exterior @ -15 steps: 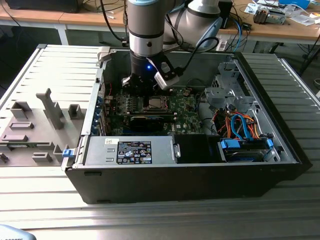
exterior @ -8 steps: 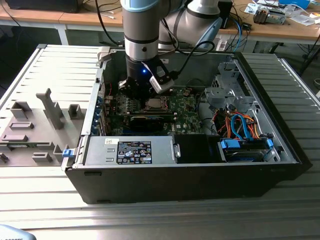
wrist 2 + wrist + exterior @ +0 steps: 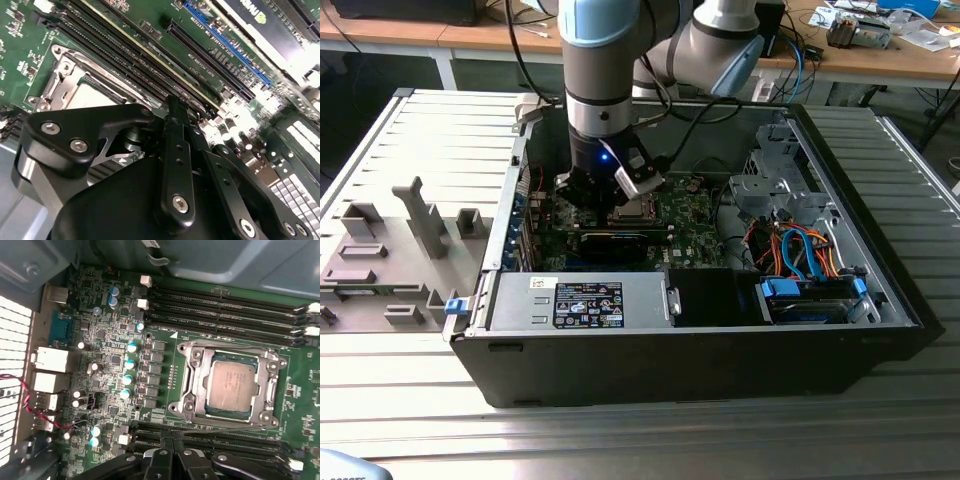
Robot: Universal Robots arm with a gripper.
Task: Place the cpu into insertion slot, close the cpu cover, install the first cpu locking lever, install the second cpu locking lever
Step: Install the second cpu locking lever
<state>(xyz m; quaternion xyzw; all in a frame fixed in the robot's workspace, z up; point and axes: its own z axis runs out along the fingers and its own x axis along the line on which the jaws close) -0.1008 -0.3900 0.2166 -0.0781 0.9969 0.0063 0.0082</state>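
From where I sit, the cpu (image 3: 232, 386) is already down in the insertion slot (image 3: 250, 416), pale metal top up, w/ the cpu cover (image 3: 190, 380) lying flat around it as a silver frame, chip showing through the window. In the exterior view the arm is low inside the open pc case (image 3: 880, 290), end effector (image 3: 620, 195) just over the socket area of the green board (image 3: 120, 390). In the first wrist view the end effector (image 3: 172, 460) fingertips sit together, looks closed w/ nothing between them; in the second wrist view the black linkages hide the tips, so I go by the first. Handling, my guess: chip is light, stiff, smooth on top, but fragile underneath, so edges only, no sideways shove. The cover is thin sheet metal, springy, bends if pushed off-centre; better pressed on its frame near the free edge. I can't make out the locking levers for sure; thin wire rods, likely stiff w/ spring load, so they'd want a firm push at the hooked end.
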